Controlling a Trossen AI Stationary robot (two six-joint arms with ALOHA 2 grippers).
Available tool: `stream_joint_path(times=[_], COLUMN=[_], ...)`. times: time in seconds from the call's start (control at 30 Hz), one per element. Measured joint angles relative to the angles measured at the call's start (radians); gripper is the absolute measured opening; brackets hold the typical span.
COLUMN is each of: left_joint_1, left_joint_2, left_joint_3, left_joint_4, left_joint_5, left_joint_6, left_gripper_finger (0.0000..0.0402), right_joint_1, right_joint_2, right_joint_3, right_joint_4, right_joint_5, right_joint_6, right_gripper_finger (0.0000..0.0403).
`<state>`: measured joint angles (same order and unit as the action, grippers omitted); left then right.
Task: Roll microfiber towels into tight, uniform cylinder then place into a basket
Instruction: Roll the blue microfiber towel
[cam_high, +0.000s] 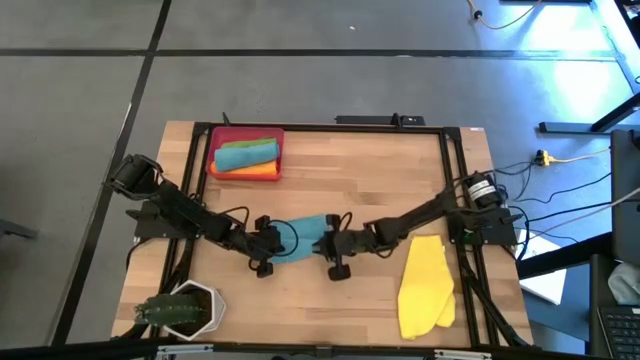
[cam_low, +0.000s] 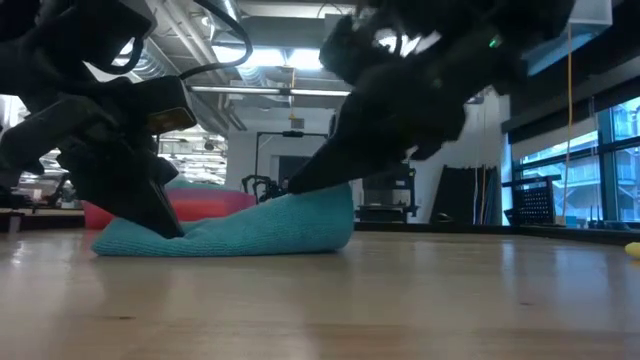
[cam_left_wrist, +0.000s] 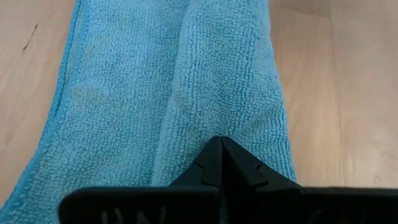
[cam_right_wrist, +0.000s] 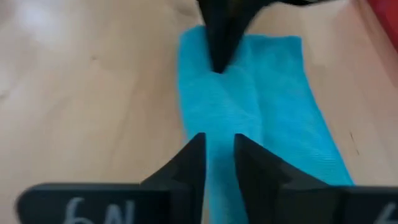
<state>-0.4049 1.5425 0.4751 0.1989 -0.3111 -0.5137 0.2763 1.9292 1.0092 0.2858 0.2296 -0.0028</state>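
A teal towel (cam_high: 305, 238) lies folded into a long strip at the middle of the table (cam_high: 380, 170), and both arms meet over it. The left gripper (cam_left_wrist: 222, 149) is at one end of the strip, its two fingers pressed together to a point with the tip down on the cloth beside a raised fold. In the low view that tip (cam_low: 165, 222) pins the thin end of the towel (cam_low: 235, 232) to the wood. The right gripper (cam_right_wrist: 217, 144) is at the opposite end of the same towel (cam_right_wrist: 249, 106); its fingers (cam_right_wrist: 186, 163) stand slightly apart, straddling a ridge of cloth, and whether they actually pinch it cannot be told. From the right wrist view the left gripper's closed tip (cam_right_wrist: 219, 46) shows farther along the strip, facing the right one.

The basket (cam_high: 246, 153) sits at the table's far edge, beyond the teal towel and toward the left arm's side. Inside it lie a rolled teal towel (cam_high: 245, 155), a green one (cam_high: 250, 136) behind it and an orange one (cam_high: 255, 172) in front.

A yellow towel (cam_high: 427, 285) lies loosely folded near the table's front edge, on the right arm's side of the teal strip and well apart from it. A white pot with a plant (cam_high: 183, 308) stands at the front corner on the left arm's side.
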Motion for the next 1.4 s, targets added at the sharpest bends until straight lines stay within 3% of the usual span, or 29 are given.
stream_joint_path(times=[0.27, 0.77, 0.97, 1.2, 1.4], left_joint_1=[0.000, -0.016, -0.064, -0.161, -0.174], left_joint_2=[0.000, -0.123, -0.169, -0.046, 0.120], left_joint_3=[0.000, 0.000, 0.034, 0.167, 0.342], left_joint_4=[0.003, 0.000, 0.022, -0.052, -0.302], left_joint_5=[0.003, -0.055, -0.074, -0.136, -0.256], left_joint_6=[0.000, 0.089, 0.199, 0.428, 0.466], left_gripper_finger=[0.0004, 0.0084, 0.0101, 0.0101, 0.0104], right_joint_1=[-0.085, -0.129, -0.132, -0.160, -0.170], right_joint_2=[0.031, 0.084, 0.086, 0.086, 0.086], right_joint_3=[-0.001, -0.001, -0.001, -0.001, -0.001], right_joint_4=[0.009, -0.009, -0.013, -0.017, -0.019], right_joint_5=[-0.018, -0.064, -0.066, -0.114, -0.148], right_joint_6=[0.058, 0.109, 0.133, 0.204, 0.228], right_gripper_finger=[0.0041, 0.0037, 0.0038, 0.0038, 0.0038])
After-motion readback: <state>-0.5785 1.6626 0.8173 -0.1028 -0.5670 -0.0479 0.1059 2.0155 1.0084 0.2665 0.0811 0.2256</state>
